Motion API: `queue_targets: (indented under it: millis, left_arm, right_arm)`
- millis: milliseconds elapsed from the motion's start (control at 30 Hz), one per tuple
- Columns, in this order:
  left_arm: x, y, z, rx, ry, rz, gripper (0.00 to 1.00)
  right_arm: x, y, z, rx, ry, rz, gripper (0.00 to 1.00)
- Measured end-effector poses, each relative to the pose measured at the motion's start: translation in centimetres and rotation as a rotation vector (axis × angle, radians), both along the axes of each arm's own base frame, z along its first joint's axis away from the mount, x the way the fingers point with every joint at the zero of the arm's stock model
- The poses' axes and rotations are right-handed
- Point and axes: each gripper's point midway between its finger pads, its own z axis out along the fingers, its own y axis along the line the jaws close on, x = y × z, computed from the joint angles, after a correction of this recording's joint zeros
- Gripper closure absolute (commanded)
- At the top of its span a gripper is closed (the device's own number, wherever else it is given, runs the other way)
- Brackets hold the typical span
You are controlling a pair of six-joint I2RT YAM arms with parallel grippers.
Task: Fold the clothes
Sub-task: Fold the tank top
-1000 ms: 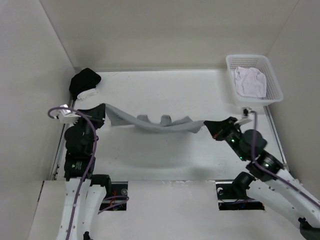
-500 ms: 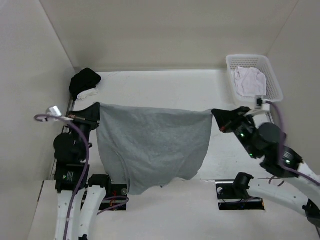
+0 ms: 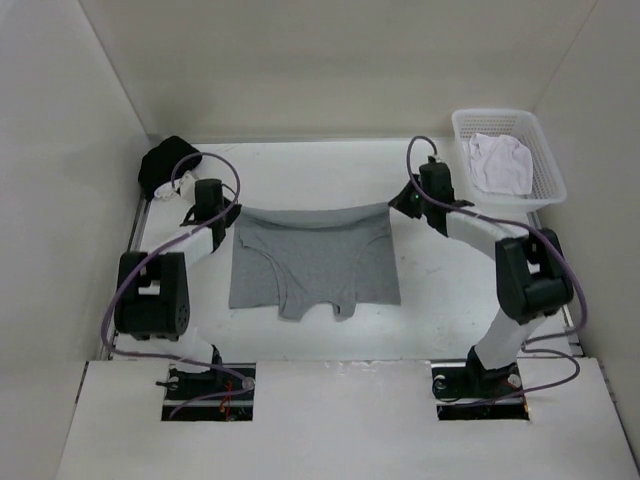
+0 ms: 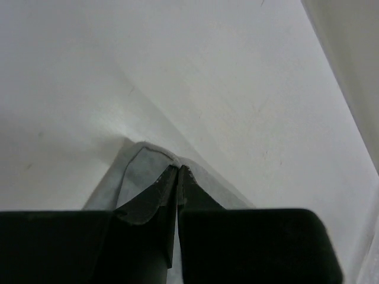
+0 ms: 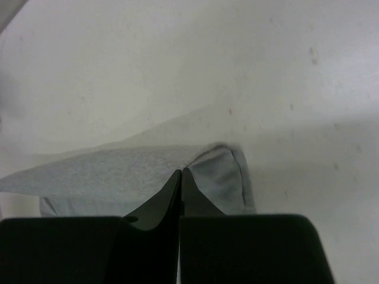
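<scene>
White walls enclosed a white worktop (image 3: 320, 175) on three sides. One plain heather-grey knit garment, a sleeveless top with two shoulder straps (image 3: 315, 262), lay near the centre of the worktop. Its shoulder straps pointed toward the arm bases and rested flat on the surface. Its far edge spanned between the two grippers in a shallow curve.

The left gripper (image 3: 236, 212) was at the garment's far left corner, jaws pressed together on a fold of the grey fabric. The right gripper (image 3: 390, 205) was at the far right corner, jaws likewise clamped on the fabric. Both wrist views showed the pinched corner directly at the fingertips, just above the worktop.

A white plastic lattice basket (image 3: 548, 185) stood at the far right corner, holding a crumpled white cloth (image 3: 500, 162). A black-and-white fabric bundle (image 3: 168, 167) sat at the far left corner, well apart from the garment.
</scene>
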Motion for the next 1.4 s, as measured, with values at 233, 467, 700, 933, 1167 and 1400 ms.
queue_targets:
  millis: [233, 467, 700, 933, 1167, 1400]
  left_arm:
    - [6.9, -0.5, 3.2, -0.014, -0.125, -0.012, 1.0]
    - [4.8, -1.2, 5.9, -0.039, -0.224, -0.024, 1.0]
    - [-2.0, -1.8, 4.1, -0.109, -0.224, -0.03, 1.0]
    - [-6.8, -1.9, 4.6, -0.179, -0.276, -0.064, 1.0]
    - [-11.0, -1.0, 4.0, -0.205, -0.3, -0.069, 0.98]
    - [-13.4, 0.7, -1.2, -0.202, -0.155, -0.013, 0.9]
  right_arm:
    - [7.5, -0.3, 3.7, 0.085, -0.101, -0.01, 1.0]
    - [5.3, -0.6, 5.3, 0.11, -0.155, -0.001, 1.0]
    - [-0.9, -1.8, 2.4, 0.124, -0.104, -0.015, 1.0]
    - [-5.9, -2.9, 1.8, 0.141, -0.124, -0.024, 1.0]
    - [-10.8, -2.1, 0.7, 0.152, -0.134, 0.013, 1.0]
    - [-15.5, -1.2, -5.2, 0.141, 0.031, 0.028, 0.88]
